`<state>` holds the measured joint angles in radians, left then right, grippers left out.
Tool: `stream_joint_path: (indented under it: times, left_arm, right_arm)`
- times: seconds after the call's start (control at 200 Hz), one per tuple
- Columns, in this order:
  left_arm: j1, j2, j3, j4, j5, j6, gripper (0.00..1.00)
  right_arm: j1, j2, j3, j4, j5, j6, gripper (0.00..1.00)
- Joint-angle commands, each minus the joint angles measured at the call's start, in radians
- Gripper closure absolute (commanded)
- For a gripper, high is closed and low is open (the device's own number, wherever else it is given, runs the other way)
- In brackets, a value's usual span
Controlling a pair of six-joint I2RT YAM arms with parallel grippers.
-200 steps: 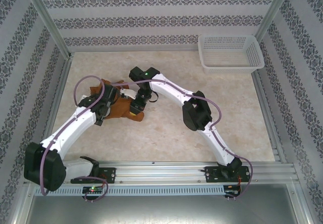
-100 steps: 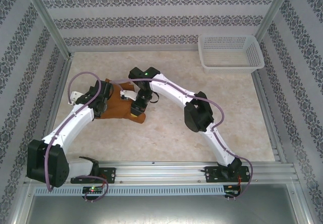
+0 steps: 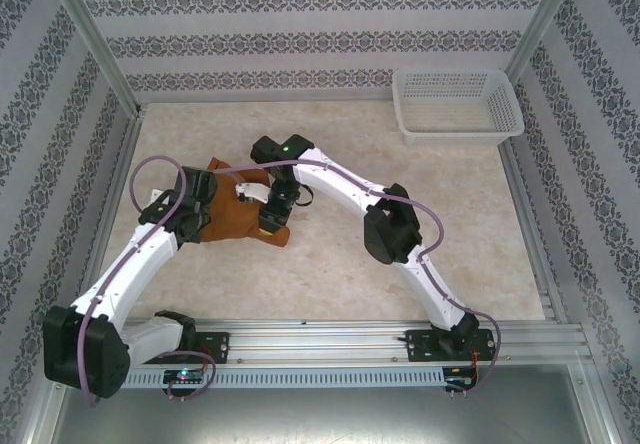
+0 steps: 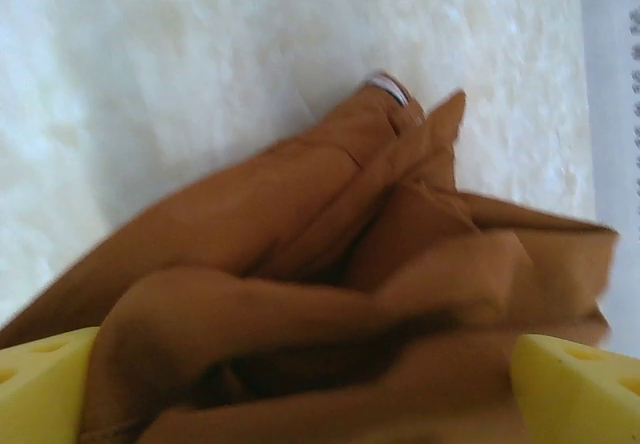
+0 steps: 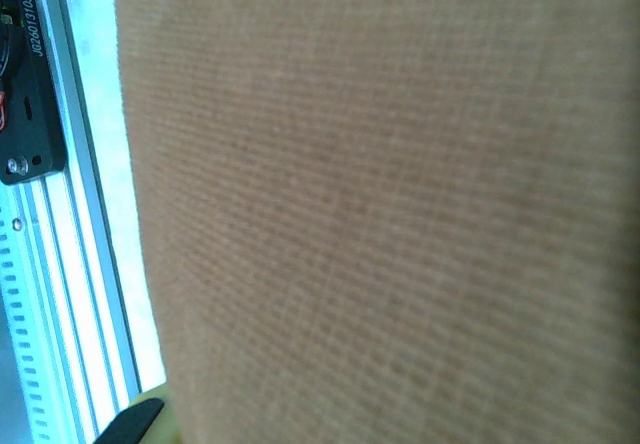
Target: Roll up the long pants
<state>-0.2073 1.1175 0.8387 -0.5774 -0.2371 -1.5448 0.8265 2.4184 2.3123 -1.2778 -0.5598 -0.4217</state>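
Observation:
The long pants (image 3: 235, 222) lie as a bunched rust-brown bundle on the left half of the table. My left gripper (image 3: 206, 208) is at the bundle's left edge. In the left wrist view it is open: the yellow fingers (image 4: 40, 384) stand wide apart, with folds of the long pants (image 4: 330, 264) bunched between them. A small pale striped label (image 4: 390, 86) shows at the far tip of the cloth. My right gripper (image 3: 272, 214) is shut on the bundle's right edge. There the cloth of the long pants (image 5: 380, 204) hangs right against the lens, hiding the fingers.
A white mesh basket (image 3: 458, 104) stands at the back right corner. Aluminium posts and patterned walls ring the pale table (image 3: 400, 164). The base rail (image 3: 330, 339) runs along the near edge, and the rail (image 5: 50, 264) also appears in the right wrist view.
My left arm has turned its gripper a little, keeping it at the bundle's left edge. My right gripper has shifted slightly toward the near edge, still gripping.

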Motion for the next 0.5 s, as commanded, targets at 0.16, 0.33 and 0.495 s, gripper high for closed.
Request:
stream_joint_path:
  times: [0.16,0.33,0.495]
  left_arm:
    - [-0.019,-0.052,0.039,-0.052,0.271,-0.057,0.0]
    - [-0.02,-0.064,0.035,-0.058,0.257,-0.045,0.0]
    - [-0.02,0.067,0.021,0.039,0.197,0.011,0.0]
  right_arm:
    - [-0.016,0.027,0.036,0.011,-0.048,-0.027,1.0]
    - [-0.019,0.031,0.035,0.015,-0.058,-0.027,1.0]
    - [-0.014,0.021,0.036,0.018,-0.073,-0.022,1.0]
